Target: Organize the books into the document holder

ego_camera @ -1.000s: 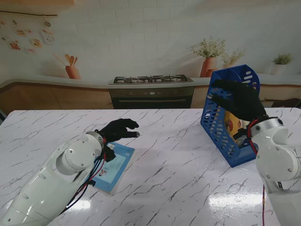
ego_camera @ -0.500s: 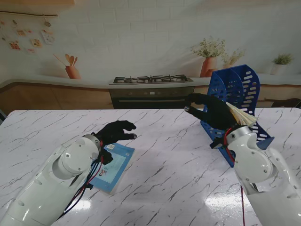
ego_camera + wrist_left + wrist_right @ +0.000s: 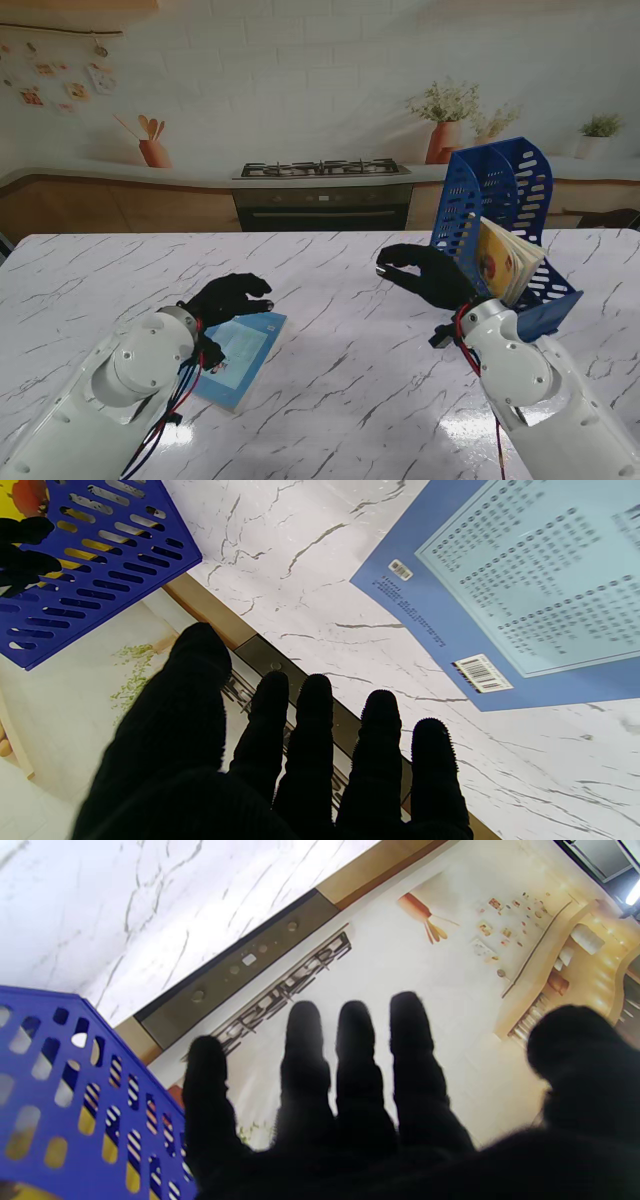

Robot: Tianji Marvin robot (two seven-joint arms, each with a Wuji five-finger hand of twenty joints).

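A: Where are we in the job?

B: One book (image 3: 500,262) stands tilted in the blue document holder (image 3: 497,215), which sits on the bench (image 3: 350,370) at about two o'clock from the middle. The other, a blue book (image 3: 238,355), lies flat at about eight o'clock. So I'd judge this the pickup of the second book.

A: And the hands?

B: The left hand (image 3: 226,298) hovers at the blue book's far corner, fingers spread and slightly curled, holding nothing; its wrist view shows the cover beside the fingertips (image 3: 380,707), apart from them. The right hand (image 3: 425,273) is empty too, fingers apart, just at the holder's nine o'clock side.

A: What does the next move call for?

B: Probably the left hand coming down onto the cover. A book lying flat offers little edge, so it may need sliding or tipping before the fingers can get under it, then carrying across to the holder.
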